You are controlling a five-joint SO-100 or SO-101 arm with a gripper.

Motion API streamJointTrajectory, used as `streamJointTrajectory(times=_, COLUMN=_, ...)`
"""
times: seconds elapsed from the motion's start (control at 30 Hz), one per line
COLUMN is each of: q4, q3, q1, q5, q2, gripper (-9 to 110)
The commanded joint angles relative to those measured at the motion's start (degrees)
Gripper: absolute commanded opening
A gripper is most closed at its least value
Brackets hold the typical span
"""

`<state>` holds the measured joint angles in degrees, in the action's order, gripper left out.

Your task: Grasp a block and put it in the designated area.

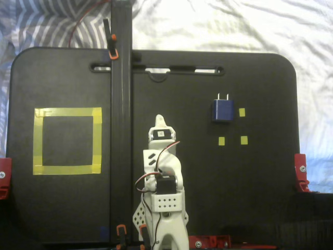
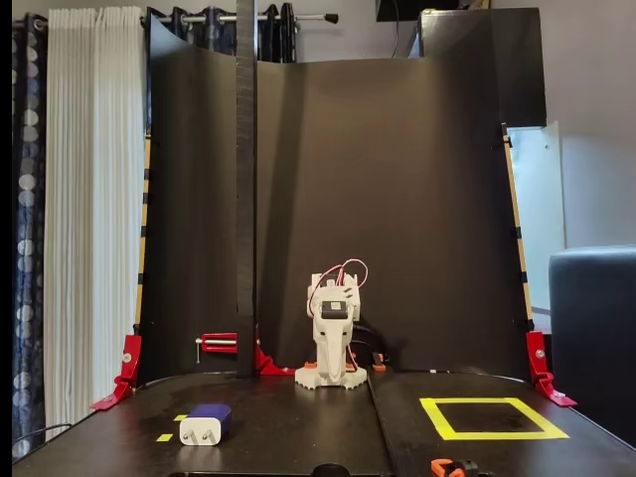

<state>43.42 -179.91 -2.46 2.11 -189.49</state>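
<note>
Two fixed views for you, operator, and nearest the low front camera lies the block, pale prong face toward the lens, flat on the black table at the left of that view, with a small yellow marker just beside it. From above, the block sits right of the arm, its two prongs pointing at the far edge, one yellow marker just to its right and two more below it. Across the board you have the designated area, a yellow tape square on the right in the low view, on the left from above, well apart from the block, with only black surface inside. Further back, your arm is folded over its base; the gripper points up the top view, touching nothing, but whether its fingers are apart or together you cannot tell here. A dark upright post stands left of the arm in the low view. No readable writing or brand shows anywhere. Behind it all, a black backdrop and pale curtains.
</note>
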Motion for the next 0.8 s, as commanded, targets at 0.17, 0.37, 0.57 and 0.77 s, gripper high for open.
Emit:
streamJointTrajectory(times=0.17, q4=0.1, q3=-0.3, q1=0.4, q5=-0.4, q2=-0.3, gripper=0)
streamJointTrajectory(times=0.37, q4=0.1, q3=-0.2, q1=0.1, q5=-0.2, q2=-0.3, gripper=0)
streamJointTrajectory(times=0.57, q4=-0.4, q3=0.0, q1=1.8, q5=-0.1, q2=-0.3, gripper=0)
streamJointTrajectory(times=0.77, q4=-0.4, q3=10.0, q1=4.2, q5=5.5, q2=7.5, gripper=0)
